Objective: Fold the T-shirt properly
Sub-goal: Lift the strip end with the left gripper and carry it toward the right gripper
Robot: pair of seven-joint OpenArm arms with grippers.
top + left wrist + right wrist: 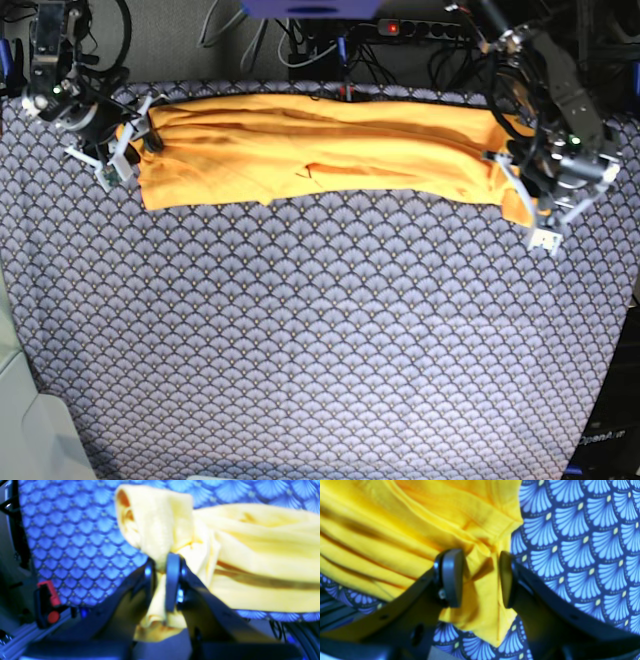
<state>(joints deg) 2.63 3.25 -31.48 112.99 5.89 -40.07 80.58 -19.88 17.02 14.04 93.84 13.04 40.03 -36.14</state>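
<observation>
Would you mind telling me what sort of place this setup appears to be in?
Probably a robotics lab bench: a table under blue-grey scallop-patterned cloth, a power strip with tangled cables behind it, and a yellow-orange cotton T-shirt laid out for practice.

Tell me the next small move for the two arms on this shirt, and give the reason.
Probably carry the gripped end of the T-shirt inward with the left gripper and keep the right gripper still. Its jaws stand open around a fold of the fabric, while the left gripper is already pinched shut on the opposite end. The shirt lies stretched in a long band across the patterned cloth, so the held end needs bringing inward for the fold.
</observation>
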